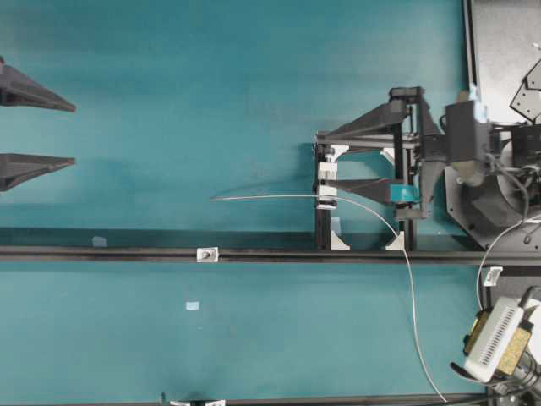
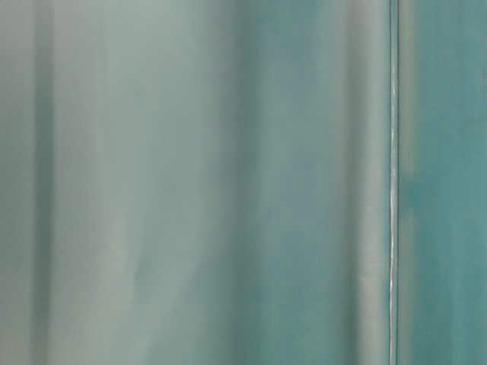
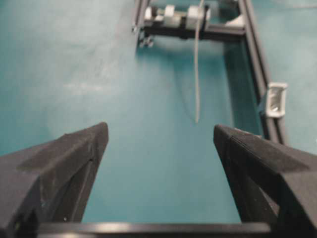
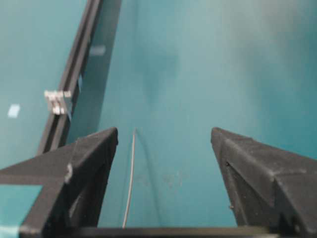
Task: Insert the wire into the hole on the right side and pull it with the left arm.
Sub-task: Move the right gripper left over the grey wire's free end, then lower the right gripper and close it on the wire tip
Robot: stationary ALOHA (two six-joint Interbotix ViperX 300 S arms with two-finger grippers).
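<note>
Jaws of both grippers spread wide, holding nothing. Probably light, springy, slippery wire (image 1: 279, 197); best pinched near free tip, left of clip block (image 1: 326, 197).

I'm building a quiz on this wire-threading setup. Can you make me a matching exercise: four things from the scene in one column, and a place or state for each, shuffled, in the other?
Things:
1. left tool
2. right tool
3. wire
4. small white bracket

Places or states:
A. sits on the long black rail crossing the table
B. open, at the left edge of the overhead view, holding nothing
C. runs through the white clip on the black frame, its free end pointing left
D. open, over the black frame, pale blue tape on one finger

Pairs: 1-B, 2-D, 3-C, 4-A
</note>
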